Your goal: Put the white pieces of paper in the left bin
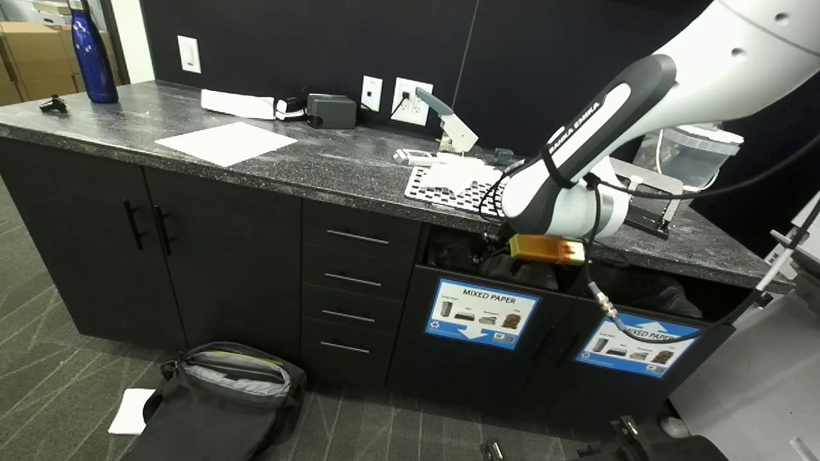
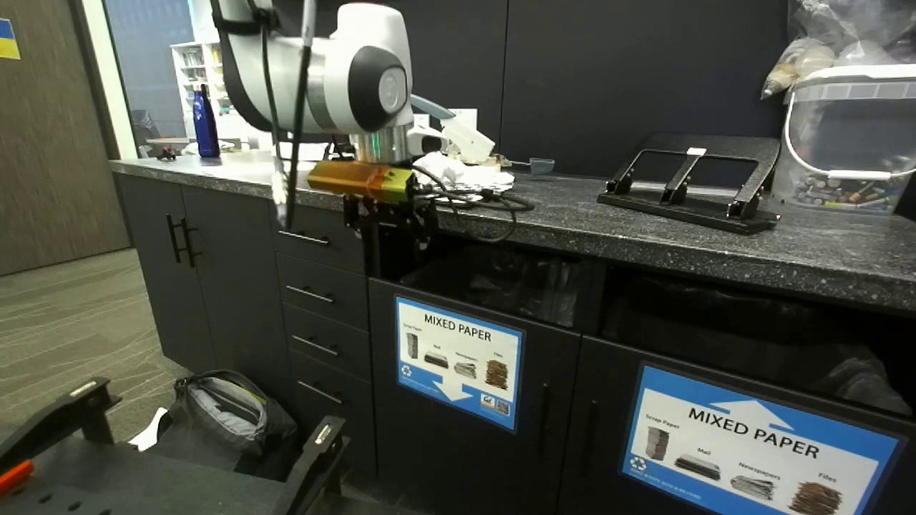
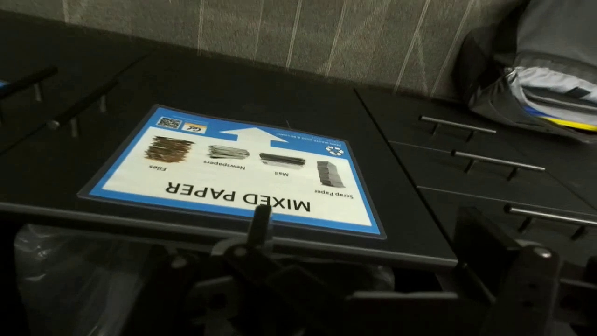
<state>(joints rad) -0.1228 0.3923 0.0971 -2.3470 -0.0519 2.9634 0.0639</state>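
Fingers (image 3: pixel 487 252) spread wide above the left bin (image 2: pixel 465 458)!
White paper scraps (image 1: pixel 455 174) lie apart from them, up on the bench (image 1: pixel 359 169).

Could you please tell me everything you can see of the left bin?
The left bin has a dark, smooth, upright front beneath the counter, between the drawers and the right bin. Its blue-edged MIXED PAPER label bears a white arrow pointing down in both exterior views; a dark vertical handle stands beside it. Above the front, an open gap shows translucent, plastic-looking liner. Contents are too dark to tell. The open gripper hangs near its top; I cannot tell whether they touch.
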